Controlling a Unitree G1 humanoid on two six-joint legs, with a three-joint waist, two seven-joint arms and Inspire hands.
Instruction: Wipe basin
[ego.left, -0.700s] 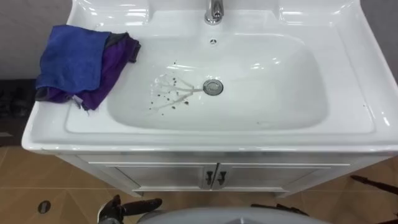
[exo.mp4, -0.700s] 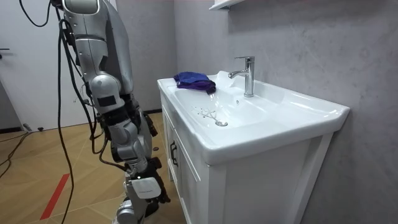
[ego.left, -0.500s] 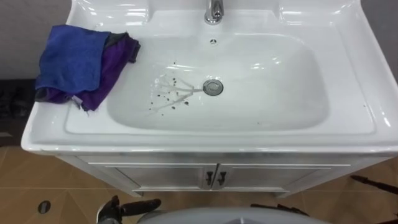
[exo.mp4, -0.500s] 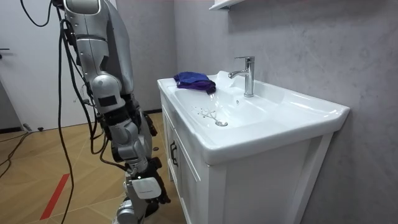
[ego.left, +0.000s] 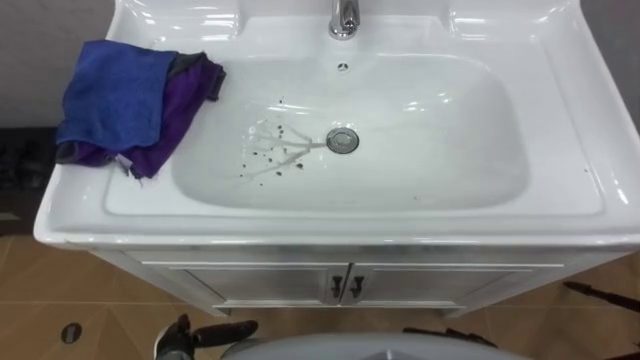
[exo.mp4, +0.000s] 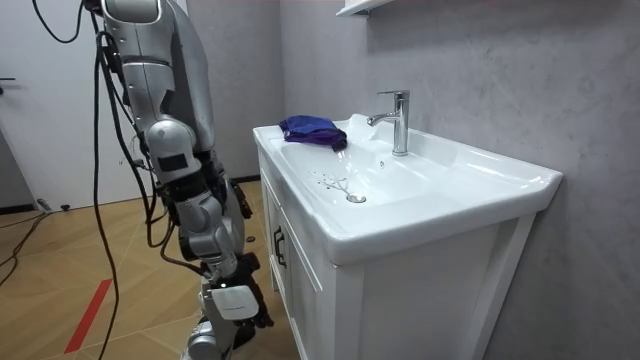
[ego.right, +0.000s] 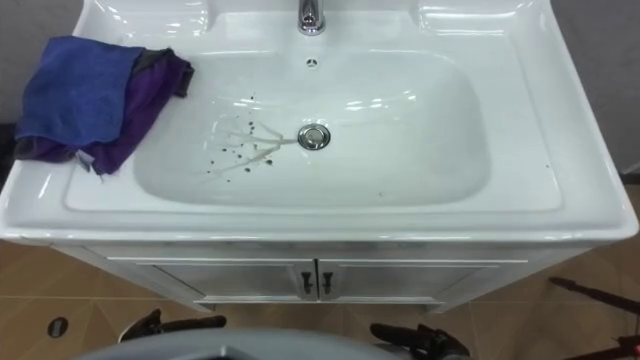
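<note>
The white basin (ego.left: 420, 225) lies right before me, with dark specks and wet streaks (ego.left: 270, 152) on its floor just left of the drain (ego.left: 343, 140). A blue and purple cloth (ego.left: 125, 100) lies bunched on the basin's left rim, apart from both hands. My left hand (ego.left: 205, 332) hangs low in front of the cabinet, fingers relaxed and holding nothing. My right hand (ego.left: 450, 338) hangs low on the other side, also holding nothing; the room view has it (exo.mp4: 235, 303) beside my leg. I stand upright facing the basin (exo.mp4: 400, 215).
A chrome tap (ego.left: 344, 18) rises at the basin's back edge. Below is a white cabinet with two door handles (ego.left: 343, 286). A grey wall (exo.mp4: 500, 80) backs the basin, with a shelf (exo.mp4: 365, 6) above. Wooden floor (exo.mp4: 60, 270) lies behind me.
</note>
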